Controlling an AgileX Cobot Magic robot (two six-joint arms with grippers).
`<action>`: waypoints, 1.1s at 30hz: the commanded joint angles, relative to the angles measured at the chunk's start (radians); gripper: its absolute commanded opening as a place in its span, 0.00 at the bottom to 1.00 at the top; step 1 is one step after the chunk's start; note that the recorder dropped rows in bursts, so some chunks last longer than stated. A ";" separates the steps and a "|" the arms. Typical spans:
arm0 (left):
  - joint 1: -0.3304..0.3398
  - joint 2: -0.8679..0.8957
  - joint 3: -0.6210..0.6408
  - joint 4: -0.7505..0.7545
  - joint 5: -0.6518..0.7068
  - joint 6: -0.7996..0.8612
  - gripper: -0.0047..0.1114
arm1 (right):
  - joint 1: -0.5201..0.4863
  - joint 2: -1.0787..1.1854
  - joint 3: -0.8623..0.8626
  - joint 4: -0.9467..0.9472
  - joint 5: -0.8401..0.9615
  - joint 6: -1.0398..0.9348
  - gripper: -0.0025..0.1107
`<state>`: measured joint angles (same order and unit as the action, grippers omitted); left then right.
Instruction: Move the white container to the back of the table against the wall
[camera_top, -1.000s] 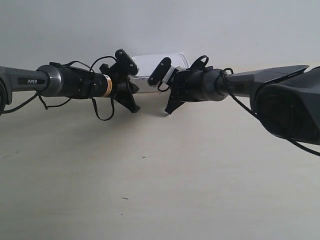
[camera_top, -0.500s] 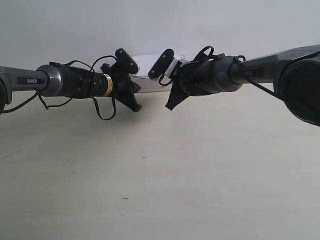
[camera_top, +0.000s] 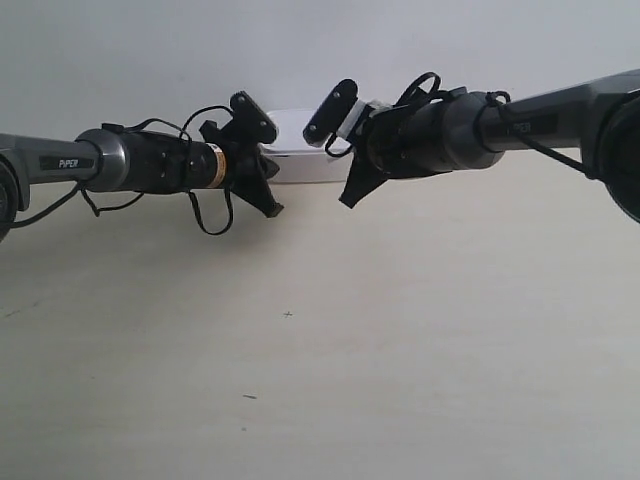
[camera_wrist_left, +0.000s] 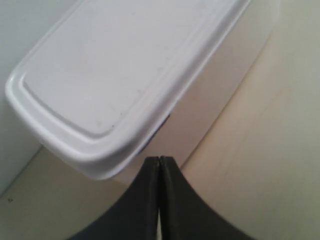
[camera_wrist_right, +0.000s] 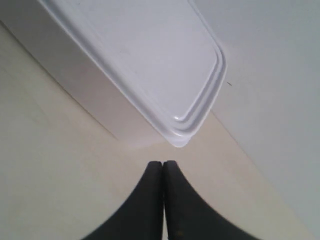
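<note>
left gripper (camera_wrist_left: 159, 161): fully closed, tips seemingly touching | right gripper (camera_wrist_right: 163, 165): fully closed likewise

A tiny dark cross-shaped speck (camera_top: 288, 314) is sitting out on the pale surface (camera_top: 450, 380), well apart from anything else. A short dark dash (camera_top: 249, 397) is lying nearer the camera, a little to its left. A faint scuff (camera_top: 22, 310) is showing by the view's left edge, and a soft shadow (camera_top: 120, 250) is spreading farther back.

Black arms (camera_top: 140, 165), looped cables (camera_top: 210, 233), brass ring (camera_top: 215, 166), PIPER marking (camera_top: 66, 162)
</note>
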<state>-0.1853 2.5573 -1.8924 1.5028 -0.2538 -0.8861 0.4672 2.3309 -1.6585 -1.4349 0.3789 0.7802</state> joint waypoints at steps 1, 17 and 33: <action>0.001 0.003 -0.026 -0.024 -0.013 -0.003 0.04 | -0.002 -0.016 0.010 -0.021 0.037 0.013 0.02; 0.000 -0.065 0.129 0.004 -0.011 -0.047 0.04 | -0.002 -0.022 0.027 -0.044 0.119 0.060 0.02; -0.029 -0.547 0.619 -0.147 0.026 -0.143 0.04 | -0.002 -0.434 0.509 -0.310 0.058 0.791 0.02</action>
<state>-0.1949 2.1155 -1.3602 1.4076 -0.2467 -1.0123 0.4672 1.9958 -1.2409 -1.7071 0.4573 1.3777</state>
